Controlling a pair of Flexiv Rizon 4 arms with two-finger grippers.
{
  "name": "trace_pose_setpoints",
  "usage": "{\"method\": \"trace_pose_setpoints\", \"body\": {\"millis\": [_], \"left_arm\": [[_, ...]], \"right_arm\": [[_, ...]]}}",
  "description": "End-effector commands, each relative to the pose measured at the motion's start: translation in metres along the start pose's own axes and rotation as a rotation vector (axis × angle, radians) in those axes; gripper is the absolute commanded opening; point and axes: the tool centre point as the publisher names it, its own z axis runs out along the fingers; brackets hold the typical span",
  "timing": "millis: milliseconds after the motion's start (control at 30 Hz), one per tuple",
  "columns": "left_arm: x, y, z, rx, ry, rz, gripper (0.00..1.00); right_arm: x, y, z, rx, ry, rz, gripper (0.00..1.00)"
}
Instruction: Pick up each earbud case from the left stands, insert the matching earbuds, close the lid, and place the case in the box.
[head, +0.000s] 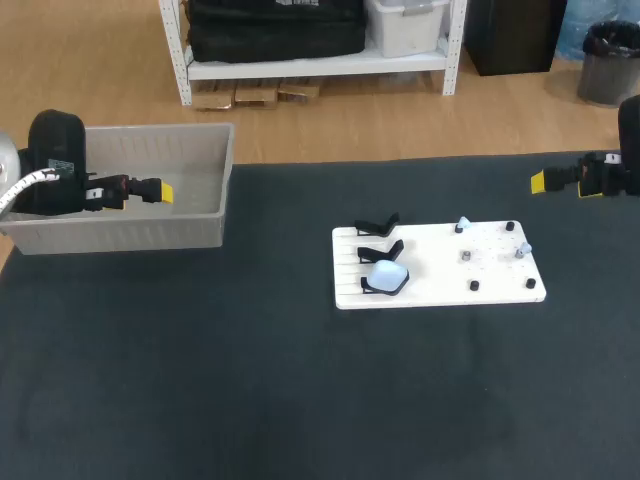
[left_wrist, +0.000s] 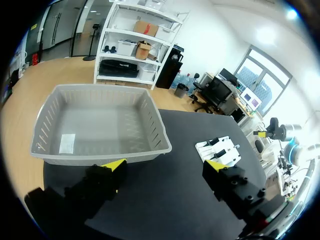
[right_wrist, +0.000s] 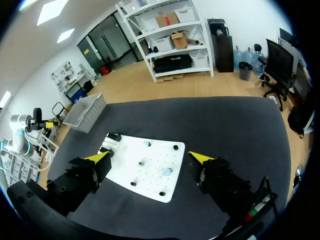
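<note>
Case: the pale blue rounded earbud case (head: 387, 277) sits on the nearest of the black stands (head: 377, 223), at the left edge of the white perforated board (head: 440, 285) mid-table. Its long axis is too small to judge.
Bearing: it lies between the left gripper (head: 160, 190) and the right gripper (head: 540, 182), well apart from both; the right one looks somewhat nearer.
Left fingers: spread wide, holding nothing, over the grey plastic box (head: 200, 235).
Right fingers: spread wide, empty, the board ahead of them.

Bright, even overhead light casts only faint shadows.
</note>
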Motion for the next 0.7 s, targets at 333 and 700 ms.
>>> {"method": "trace_pose_setpoints", "body": {"millis": [333, 700], "left_arm": [[-0.001, -0.002, 0.000, -0.009, 0.007, -0.002, 1.00], [-0.003, -0.020, -0.002, 0.100, 0.030, 0.032, 1.00]], "right_arm": [[0.000, 0.000, 0.000, 0.001, 0.001, -0.001, 1.00], [0.000, 0.000, 0.000, 0.001, 0.001, -0.001, 1.00]]}}
